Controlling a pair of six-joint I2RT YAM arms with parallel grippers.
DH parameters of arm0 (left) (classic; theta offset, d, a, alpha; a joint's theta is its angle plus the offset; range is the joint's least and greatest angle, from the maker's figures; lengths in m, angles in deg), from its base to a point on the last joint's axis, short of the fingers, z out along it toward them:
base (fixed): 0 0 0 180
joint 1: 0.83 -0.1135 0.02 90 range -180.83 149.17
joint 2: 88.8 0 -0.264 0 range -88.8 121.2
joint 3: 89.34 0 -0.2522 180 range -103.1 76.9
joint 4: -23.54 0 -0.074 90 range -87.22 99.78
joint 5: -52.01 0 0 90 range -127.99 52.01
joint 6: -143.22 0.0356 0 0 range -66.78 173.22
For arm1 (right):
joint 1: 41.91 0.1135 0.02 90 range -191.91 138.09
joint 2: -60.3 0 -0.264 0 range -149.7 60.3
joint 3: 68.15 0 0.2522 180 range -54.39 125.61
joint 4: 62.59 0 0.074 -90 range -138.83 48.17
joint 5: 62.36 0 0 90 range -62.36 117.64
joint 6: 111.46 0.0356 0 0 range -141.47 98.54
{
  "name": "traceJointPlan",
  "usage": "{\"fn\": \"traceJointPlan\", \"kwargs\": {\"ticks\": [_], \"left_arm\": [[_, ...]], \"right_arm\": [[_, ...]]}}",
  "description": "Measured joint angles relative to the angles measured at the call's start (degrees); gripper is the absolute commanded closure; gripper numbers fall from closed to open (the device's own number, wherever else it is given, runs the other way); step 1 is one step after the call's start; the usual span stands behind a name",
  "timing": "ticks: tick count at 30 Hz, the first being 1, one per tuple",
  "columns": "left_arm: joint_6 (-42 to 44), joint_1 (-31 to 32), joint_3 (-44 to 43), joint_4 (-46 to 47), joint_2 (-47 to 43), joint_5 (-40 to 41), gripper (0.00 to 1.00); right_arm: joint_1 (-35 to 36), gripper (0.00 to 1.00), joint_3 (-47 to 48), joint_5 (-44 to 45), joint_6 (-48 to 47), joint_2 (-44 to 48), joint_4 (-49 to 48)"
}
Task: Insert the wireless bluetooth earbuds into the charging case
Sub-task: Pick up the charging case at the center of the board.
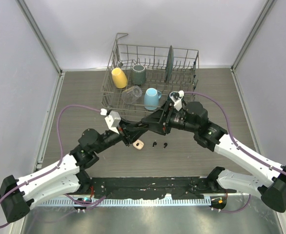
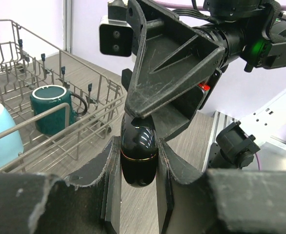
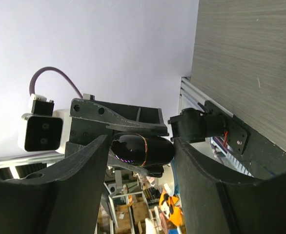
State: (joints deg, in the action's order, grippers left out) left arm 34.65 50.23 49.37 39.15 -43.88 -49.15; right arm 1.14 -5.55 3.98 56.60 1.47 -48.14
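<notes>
Your left end effector (image 2: 138, 168) grips the charging case (image 2: 139, 146). Your right end effector (image 3: 142, 165) straddles its top, jaws parted. Ease it open gently, without twisting. The earbuds (image 1: 155, 144) lie on the worktop (image 1: 84, 97), at 5 o'clock from the case.

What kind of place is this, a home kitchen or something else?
Most likely a robotics lab test cell, not a kitchen: a left arm and a right arm are bolted at the edge of a table, plain white walls on metal posts enclose it, and a dish rack looks staged.
</notes>
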Motion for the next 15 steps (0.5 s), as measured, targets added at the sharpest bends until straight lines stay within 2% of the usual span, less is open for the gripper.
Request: {"fn": "traceJointPlan", "kwargs": {"ticks": [6,11,12,14,15], "left_arm": [[0.0,0.0,-0.2,0.8,1.5,-0.5,1.0],[-0.2,-0.1,-0.2,1.3,1.8,-0.6,1.0],[-0.3,-0.1,-0.2,1.5,1.9,-0.6,1.0],[-0.5,-0.2,-0.2,1.9,2.0,-0.4,0.98],[-0.6,-0.2,-0.2,2.1,2.1,-0.4,0.94]], "right_arm": [[0.1,0.4,-2.2,-1.7,1.6,0.0,-3.0],[-0.1,0.48,-3.7,-1.9,3.3,0.0,-5.7],[-0.2,0.56,-4.0,-1.9,3.8,-0.1,-6.4],[-0.2,0.65,-4.9,-2.0,4.9,-0.1,-8.2],[-0.3,0.73,-5.3,-2.0,5.4,-0.2,-9.2]]}}
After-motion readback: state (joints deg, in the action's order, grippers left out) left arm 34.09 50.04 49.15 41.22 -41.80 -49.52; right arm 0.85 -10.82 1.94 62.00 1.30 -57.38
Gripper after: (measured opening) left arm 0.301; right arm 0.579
